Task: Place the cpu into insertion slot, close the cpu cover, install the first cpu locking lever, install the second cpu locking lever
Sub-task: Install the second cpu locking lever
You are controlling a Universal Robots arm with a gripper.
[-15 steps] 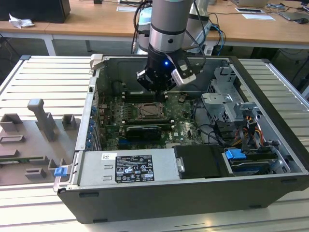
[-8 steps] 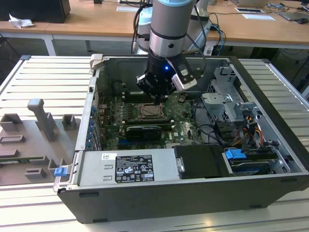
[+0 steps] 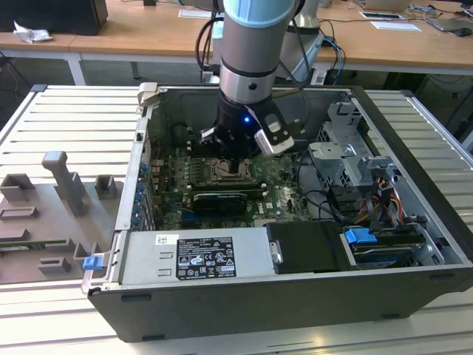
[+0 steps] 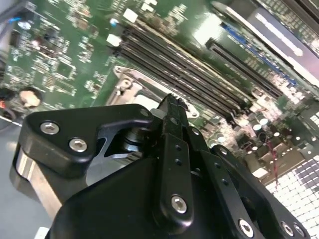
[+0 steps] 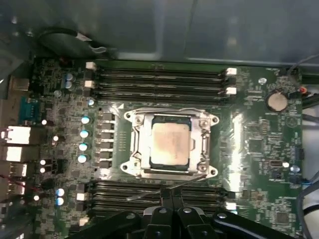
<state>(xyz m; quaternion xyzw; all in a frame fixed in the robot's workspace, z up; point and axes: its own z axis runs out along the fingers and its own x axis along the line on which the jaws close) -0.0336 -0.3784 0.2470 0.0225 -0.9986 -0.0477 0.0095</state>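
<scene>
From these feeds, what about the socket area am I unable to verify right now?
- Exterior view: the socket is largely covered by the arm's hand.
- Second wrist view: the hand's own black body blocks most of the socket.
- First wrist view: the cpu sits under the cpu cover, but whether the locking levers are latched is too fine to tell.

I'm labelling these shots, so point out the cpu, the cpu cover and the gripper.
cpu (image 5: 170, 145), first wrist view, middle of its metal top.
cpu cover (image 5: 200, 144), first wrist view, one side bar of the frame.
gripper (image 5: 171, 195), first wrist view, at the fingertips.
</scene>
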